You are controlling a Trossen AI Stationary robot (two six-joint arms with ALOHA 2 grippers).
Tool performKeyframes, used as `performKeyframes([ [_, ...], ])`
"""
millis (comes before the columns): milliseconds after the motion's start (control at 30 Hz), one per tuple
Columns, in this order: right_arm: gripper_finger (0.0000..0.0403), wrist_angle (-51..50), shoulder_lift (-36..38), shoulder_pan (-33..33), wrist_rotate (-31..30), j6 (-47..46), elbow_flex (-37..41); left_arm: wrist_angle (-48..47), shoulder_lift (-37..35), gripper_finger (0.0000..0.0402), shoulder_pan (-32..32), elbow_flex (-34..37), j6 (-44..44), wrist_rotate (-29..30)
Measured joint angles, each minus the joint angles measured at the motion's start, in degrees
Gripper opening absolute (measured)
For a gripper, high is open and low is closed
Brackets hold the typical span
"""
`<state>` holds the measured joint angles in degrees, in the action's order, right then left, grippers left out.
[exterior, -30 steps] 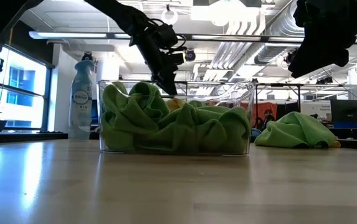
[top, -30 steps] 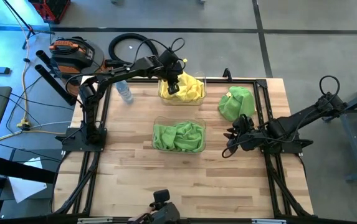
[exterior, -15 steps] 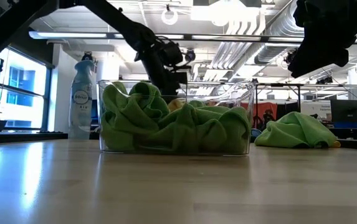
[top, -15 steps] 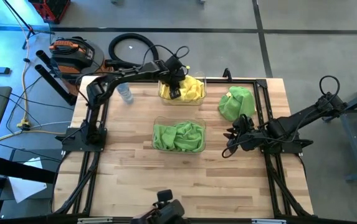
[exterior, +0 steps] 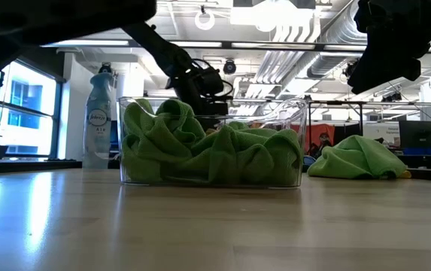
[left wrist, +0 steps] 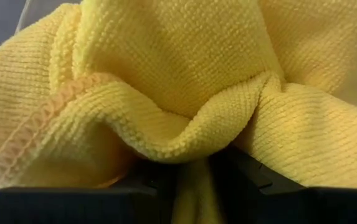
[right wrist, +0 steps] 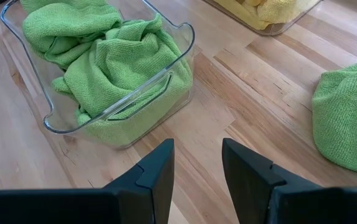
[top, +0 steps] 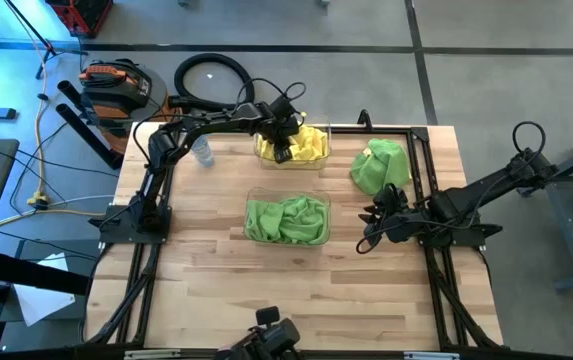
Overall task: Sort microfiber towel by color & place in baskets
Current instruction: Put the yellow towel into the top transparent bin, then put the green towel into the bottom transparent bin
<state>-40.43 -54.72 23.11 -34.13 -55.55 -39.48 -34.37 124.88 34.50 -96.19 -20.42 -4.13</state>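
Note:
Yellow microfiber towels [top: 309,142] fill the far basket [top: 324,128]. My left gripper [top: 283,150] is down in that basket, shut on a yellow towel [left wrist: 166,81] that covers the whole left wrist view. The near basket [top: 251,200] holds bunched green towels [top: 286,220]. One more green towel [top: 379,165] lies heaped on the table at the far right. My right gripper [right wrist: 197,168] hangs open over bare wood between the near basket and that loose towel, touching nothing. My left gripper pinches a raised fold of the yellow towel [left wrist: 194,146] between its two fingers [left wrist: 243,177]. It comes from above, slanting down toward the near edge. The cloth bunches up slack beyond the fingers and lies on the pile in the far basket.
A clear spray bottle [top: 201,150] with a blue cap stands left of the far basket. There is bare wood toward the table's near edge [top: 296,300]. A black frame runs along the table's sides [top: 436,270].
My left gripper has gone down into the far basket with the yellow towel and tipped more steeply downward. The towel has settled onto the yellow pile. My right arm has kept still.

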Motion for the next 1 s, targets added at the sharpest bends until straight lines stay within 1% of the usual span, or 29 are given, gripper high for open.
performKeyframes([
  [133, 0.0128, -0.02, 0.00, 0.00, 0.00, 0.00, 0.00, 1.48, 0.09, 0.0095, -0.02, 0.05, 0.50, -0.17],
  [433, 0.0128, -0.01, -0.01, -0.01, -0.02, 0.02, 0.00, 0.83, -1.12, 0.0095, -0.17, 0.29, 1.29, 0.10],
  [567, 0.0128, -0.04, -0.02, -0.02, -0.03, 0.02, 0.00, -0.27, -4.37, 0.0095, -0.17, 0.38, 1.83, 0.42],
  [800, 0.0128, 0.03, -0.02, -0.02, -0.08, 0.02, 0.00, -4.17, -12.17, 0.0095, -0.17, 0.38, 0.86, 0.51],
  [1000, 0.0128, 1.46, -0.02, -0.66, -2.84, 0.02, 0.00, -6.43, -17.39, 0.0095, -0.17, 0.34, -0.27, 0.52],
])
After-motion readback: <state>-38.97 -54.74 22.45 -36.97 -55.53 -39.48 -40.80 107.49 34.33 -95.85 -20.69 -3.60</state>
